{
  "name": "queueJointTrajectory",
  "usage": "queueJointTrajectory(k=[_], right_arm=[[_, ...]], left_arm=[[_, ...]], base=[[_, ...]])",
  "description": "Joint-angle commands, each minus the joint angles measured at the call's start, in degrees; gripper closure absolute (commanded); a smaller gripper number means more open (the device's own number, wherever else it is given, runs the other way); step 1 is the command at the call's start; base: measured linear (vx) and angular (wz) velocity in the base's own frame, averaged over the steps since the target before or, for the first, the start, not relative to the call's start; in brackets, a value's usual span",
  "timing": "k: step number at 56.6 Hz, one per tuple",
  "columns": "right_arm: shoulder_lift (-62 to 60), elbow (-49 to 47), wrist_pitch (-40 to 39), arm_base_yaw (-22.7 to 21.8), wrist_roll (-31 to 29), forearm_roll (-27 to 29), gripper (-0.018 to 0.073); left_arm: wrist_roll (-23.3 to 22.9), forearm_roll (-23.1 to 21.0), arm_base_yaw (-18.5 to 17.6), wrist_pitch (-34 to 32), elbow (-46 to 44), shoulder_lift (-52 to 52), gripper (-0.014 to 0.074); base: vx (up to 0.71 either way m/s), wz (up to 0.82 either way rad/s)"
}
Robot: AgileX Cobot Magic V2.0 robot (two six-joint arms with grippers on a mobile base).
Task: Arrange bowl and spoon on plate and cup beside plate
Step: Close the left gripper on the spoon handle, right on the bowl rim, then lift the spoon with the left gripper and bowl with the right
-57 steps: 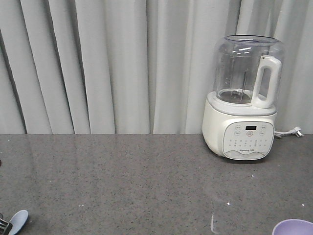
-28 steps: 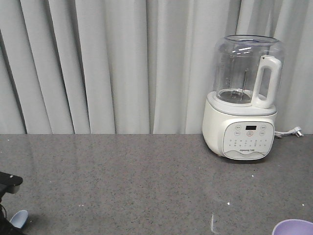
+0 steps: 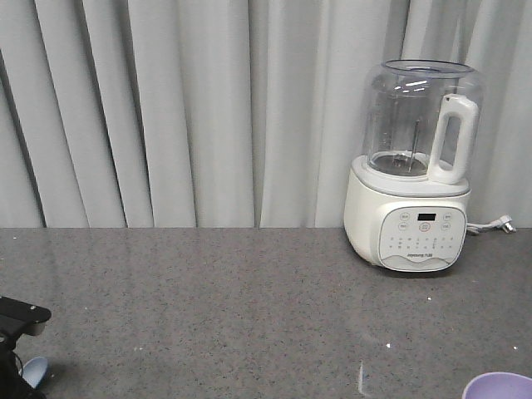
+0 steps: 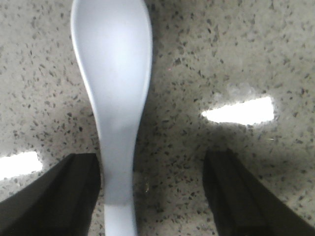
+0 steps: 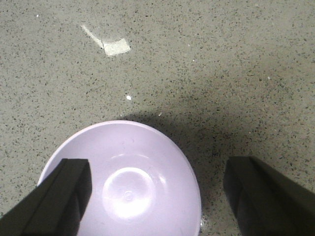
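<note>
Spoon (image 4: 114, 88) is lying flat on the speckled grey tabletop (image 4: 236, 54), scoop pointing away. Its handle is sitting just beside one finger (image 4: 64, 196) of the left end effector (image 4: 151, 162), which is gaping wide and gripping nothing. Bowl (image 5: 123, 182) is sitting upright below the right end effector (image 5: 157, 164), also spread wide and holding nothing. White blender (image 3: 411, 199) is standing well apart by the curtain (image 3: 166, 108). Patch of reflected light is showing beyond the bowl.

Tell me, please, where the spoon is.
The spoon lies on the speckled countertop at the front view's bottom-left, its handle between the fingers of the open left tool.
</note>
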Motion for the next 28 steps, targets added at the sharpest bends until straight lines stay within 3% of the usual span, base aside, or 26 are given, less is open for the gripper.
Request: queueJointTrajectory(k=[1, 8, 22, 28], right_arm=[[-1.35, -1.62, -3.01, -0.28, -0.63, -0.07, -0.0033], [-1.35, -1.62, -2.86, -0.28, -0.63, -0.07, -0.0033], [-1.35, -1.62, -2.55, -0.28, -0.63, -0.07, -0.0007], [-1.53, -1.62, -2.33, -0.28, -0.63, -0.07, 0.0007]], left_arm=[[0.04, -0.02, -0.05, -1.52, -1.07, -0.25, 0.0058], [0.04, -0.40, -0.05, -1.33, -1.07, -0.06, 0.0185], [0.92, -3.37, -0.05, 0.12, -1.07, 0.77, 0.0601], [2.80, -5.69, -0.05, 0.53, -1.07, 0.82, 0.0605]], base=[[0.00, 0.00], [0.00, 0.00], [0.00, 0.00], [0.00, 0.00]])
